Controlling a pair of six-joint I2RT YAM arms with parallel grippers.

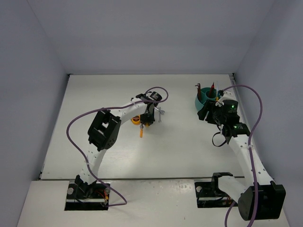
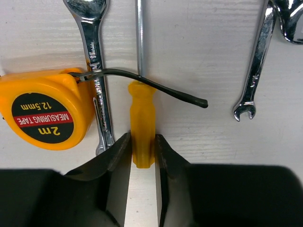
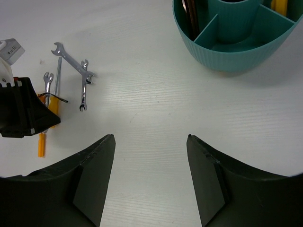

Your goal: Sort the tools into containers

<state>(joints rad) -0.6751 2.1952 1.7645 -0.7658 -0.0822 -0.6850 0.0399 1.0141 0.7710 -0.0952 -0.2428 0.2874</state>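
My left gripper (image 2: 142, 144) lies low over the table, shut on the tail end of an orange-handled screwdriver (image 2: 142, 113) that rests flat, shaft pointing away. A dark wrist strap lies across its handle. A yellow-orange tape measure (image 2: 40, 109) and a silver wrench (image 2: 97, 71) lie to its left, and a small wrench (image 2: 255, 61) to its right. The teal cup (image 3: 232, 52) with dividers holds a red-handled tool (image 3: 191, 14) and an orange-handled one (image 3: 279, 4). My right gripper (image 3: 151, 139) is open and empty beside the cup.
In the top view the left gripper (image 1: 144, 120) and tool cluster sit mid-table, and the cup (image 1: 204, 98) stands at the back right with the right gripper (image 1: 208, 115) just in front. Purple cables loop over both arms. Walls enclose the table.
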